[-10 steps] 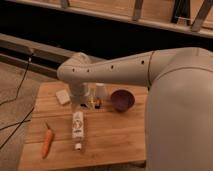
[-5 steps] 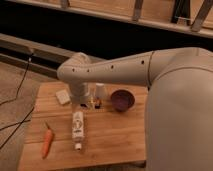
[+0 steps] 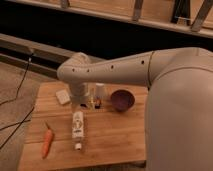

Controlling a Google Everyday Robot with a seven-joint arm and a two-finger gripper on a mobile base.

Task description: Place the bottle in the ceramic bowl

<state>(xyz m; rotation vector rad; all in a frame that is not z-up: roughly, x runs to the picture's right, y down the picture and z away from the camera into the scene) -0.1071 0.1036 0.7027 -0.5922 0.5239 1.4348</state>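
Camera view: approach step, with the slim pale plastic bottle point(image 3: 77, 125) not yet grasped.
The bottle lies flat on the wooden table point(image 3: 117, 142), down-left of the glossy dark purple ceramic bowl point(image 3: 122, 99), its white label facing up and its cap pointing away from the bowl. The gripper point(image 3: 91, 103) hangs just left of the bowl, jaws wide and empty. Next it likely must drop onto the bottle's body and close.

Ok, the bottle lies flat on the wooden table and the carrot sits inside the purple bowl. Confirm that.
Not quite: the camera view shows the carrot lying on the wooden table beside the bottle, not in the purple bowl. The bottle does lie flat there. The gripper hangs open just behind the bottle, holding nothing.
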